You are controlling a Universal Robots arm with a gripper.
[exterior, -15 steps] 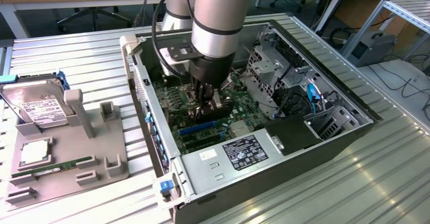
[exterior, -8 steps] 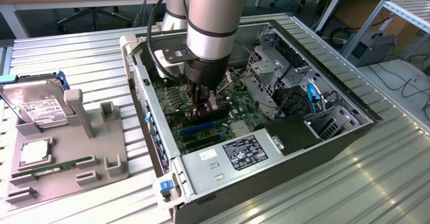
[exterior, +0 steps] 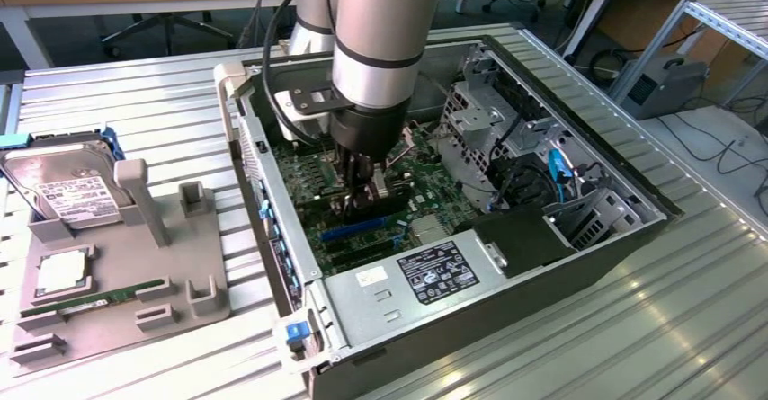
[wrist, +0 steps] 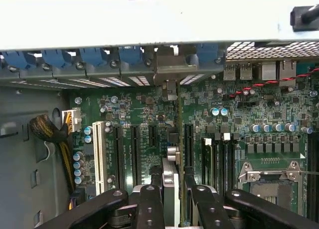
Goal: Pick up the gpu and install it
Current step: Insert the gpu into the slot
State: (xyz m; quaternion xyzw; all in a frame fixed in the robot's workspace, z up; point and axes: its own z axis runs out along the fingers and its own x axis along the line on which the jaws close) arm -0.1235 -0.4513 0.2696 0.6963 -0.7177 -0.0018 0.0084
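The arm is plunged straight down into the open computer case (exterior: pixel 564 238), and the gripper (exterior: pixel 362 204) is clamped on the gpu (exterior: pixel 372 208), holding it on edge by its upper rim over the motherboard (exterior: pixel 423 168). From the wrist view the fingers (wrist: pixel 149 209) close in from both sides of the card (wrist: pixel 179 139), which runs as a thin line directly away from the gripper (wrist: pixel 172 204), its long axis aligned with the dark expansion slots (wrist: pixel 134 149) on the board (wrist: pixel 239 114). So the card sits directly beneath the tool, not off to a side, and everything turns on that edge lining up with the slot under it; it looks close to, perhaps already at, the slot, though I can't tell whether it is seated. The metal bracket (wrist: pixel 172 69) at the card's far end meets the case's rear wall (wrist: pixel 149 24), beside the blue retainer clips (wrist: pixel 92 57). Outside the case, on the grey fixture (exterior: pixel 132 301) toward the exterior view's left, the hard drive (exterior: pixel 66 193) and green memory stick (exterior: pixel 102 299) sit untouched.
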